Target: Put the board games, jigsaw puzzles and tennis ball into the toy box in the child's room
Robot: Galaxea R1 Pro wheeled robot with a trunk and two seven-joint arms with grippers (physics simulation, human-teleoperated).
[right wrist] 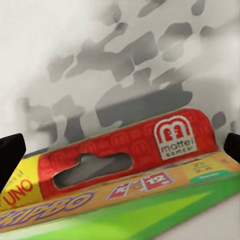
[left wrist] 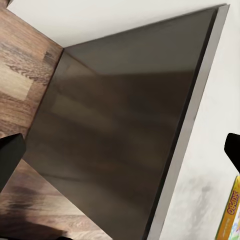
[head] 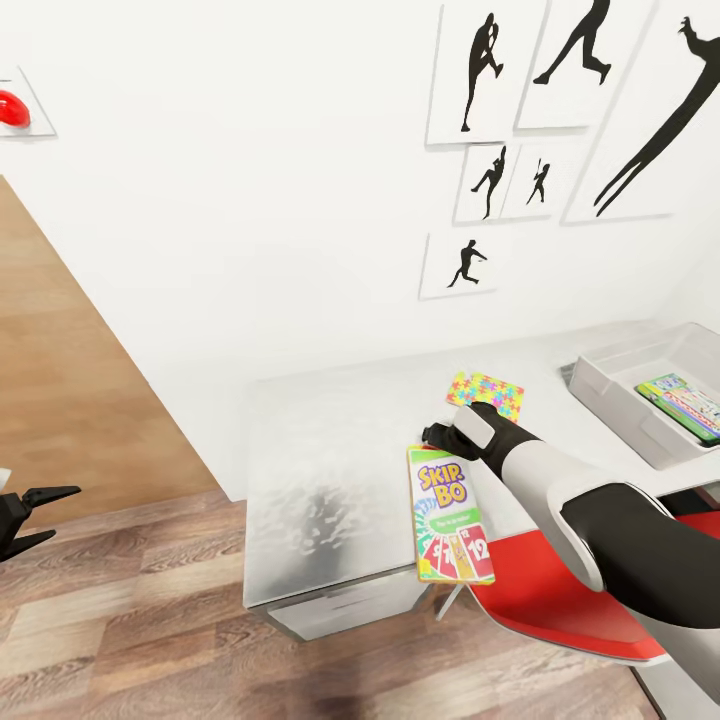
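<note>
The right arm (head: 600, 520), smooth white and black shell, was the closest thing to the head camera, and it reached forward over the table (head: 330, 470). Its right gripper (head: 440, 437) stood at the far end of the SKIP-BO box (head: 449, 515); in the right wrist view two dark fingertips (right wrist: 11, 152) stayed wide apart on both sides of the box's red hanger tab (right wrist: 130, 150), and I could not tell if they touched it. The box was a flat card rectangle, green and orange with a purple title, and it was over the table with its near end out past the table's front edge.

Just behind the gripper lay one thin jigsaw puzzle (head: 486, 391), covered with yellow, pink and blue pieces. Further right from the SKIP-BO box stood the toy box (head: 610, 385), a shallow grey tray with sloped sides, and inside it lay a green-edged colourful board game (head: 684, 404).

The tabletop was pale grey-white with a blotchy gloss. A red chair (head: 555, 595) stood beside its front. The left gripper (head: 40, 510) hung spread open over the wood-plank floor (head: 150, 620), well left from the table. On the white wall (head: 250, 200) hung black silhouette pictures (head: 480, 70).
</note>
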